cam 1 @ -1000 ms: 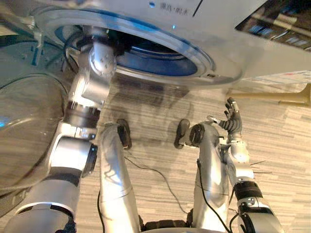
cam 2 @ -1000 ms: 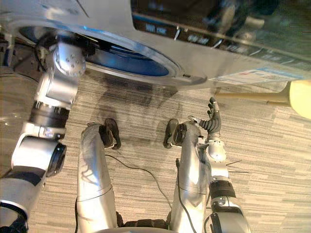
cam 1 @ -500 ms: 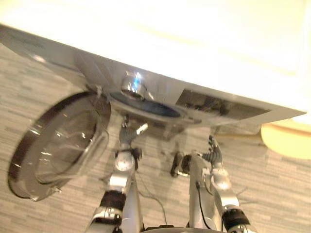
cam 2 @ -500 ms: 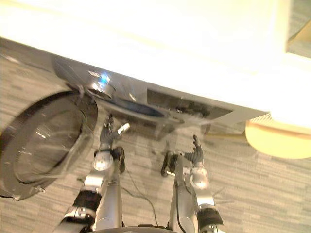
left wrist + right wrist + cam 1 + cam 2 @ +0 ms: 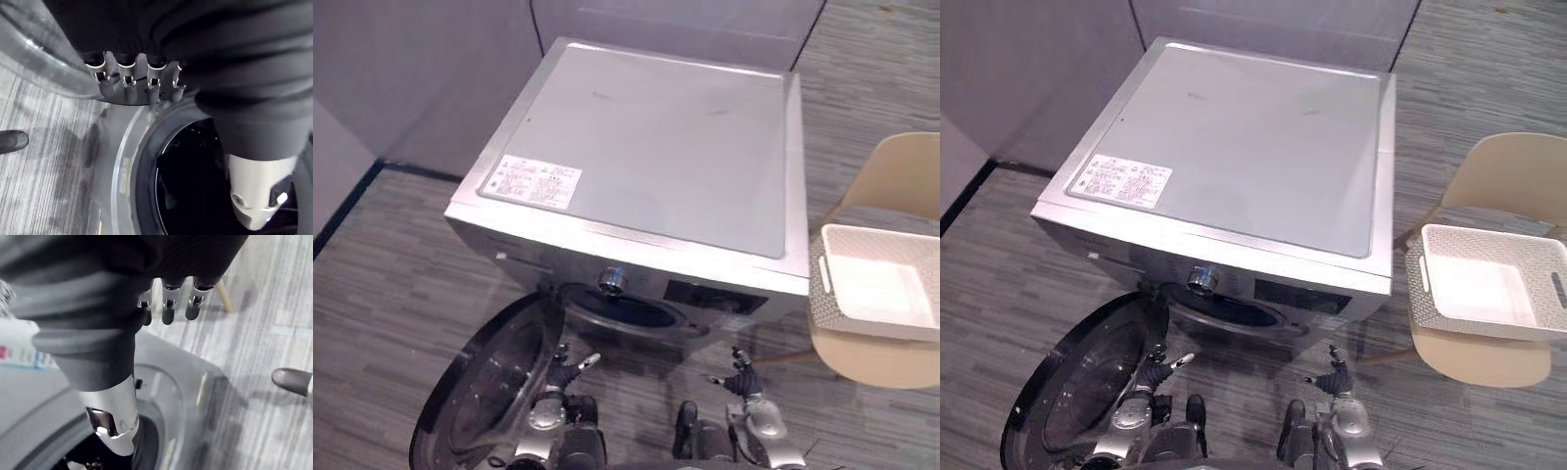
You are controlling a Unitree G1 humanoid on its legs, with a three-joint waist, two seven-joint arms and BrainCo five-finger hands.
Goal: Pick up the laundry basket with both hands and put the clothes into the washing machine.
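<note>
A: About the washing machine [image 5: 646, 157]?
B: Silver-grey front-loader, upright, flat top with a white label [image 5: 530, 182] near its front left corner.
A: And the door [image 5: 494, 392]?
B: Round, glass in a dark rim, swung wide open to the left. Dark drum mouth [image 5: 626, 308] exposed, just below a shiny knob [image 5: 612, 282].
A: And the laundry basket [image 5: 876, 289]?
B: White, rectangular, perforated walls, slot handle in a short side. Sitting upright on the seat of a beige chair [image 5: 901, 181], near the machine's right side.

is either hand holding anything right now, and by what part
Nothing is held. The left hand and right hand hang with fingers straight before the open washing machine; the laundry basket sits apart on the chair.
</note>
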